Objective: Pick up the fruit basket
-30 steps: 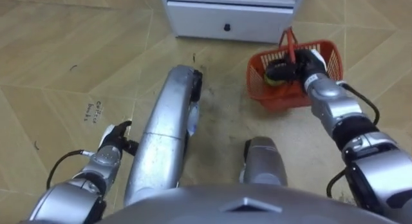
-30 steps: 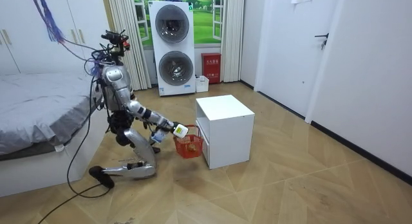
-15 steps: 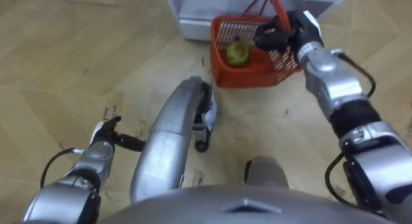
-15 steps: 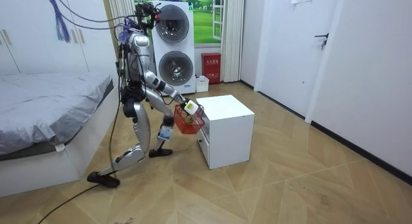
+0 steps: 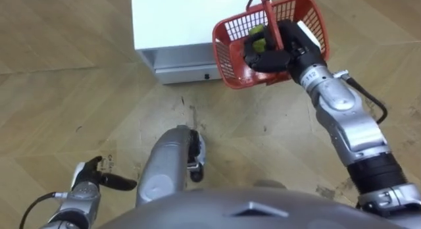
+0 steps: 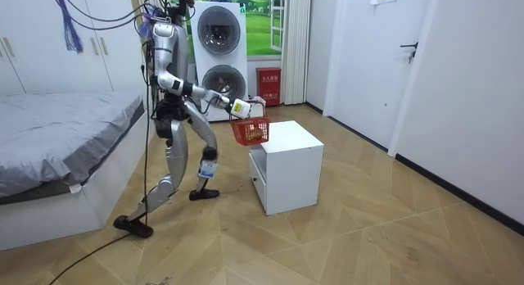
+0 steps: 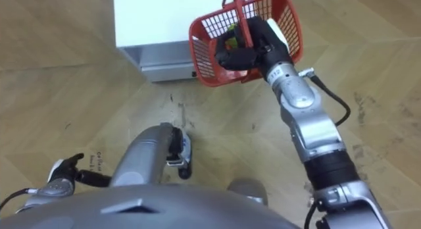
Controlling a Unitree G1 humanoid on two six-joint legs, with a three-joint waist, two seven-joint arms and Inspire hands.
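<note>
Red plastic, probably light and stiff, the fruit basket (image 5: 229, 56) is hanging tilted at one o'clock by the white cabinet (image 5: 172, 26), the right hand (image 5: 268, 57) curling round its handle (image 5: 262, 6), the best hold, the left hand (image 5: 86, 182) idling loose-fingered at seven o'clock.

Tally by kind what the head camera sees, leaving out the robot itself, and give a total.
red basket: 1, held up by the right hand
green fruit: 1 visible inside the basket
white cabinet: 1, on the floor beyond the basket
Total: 3
</note>
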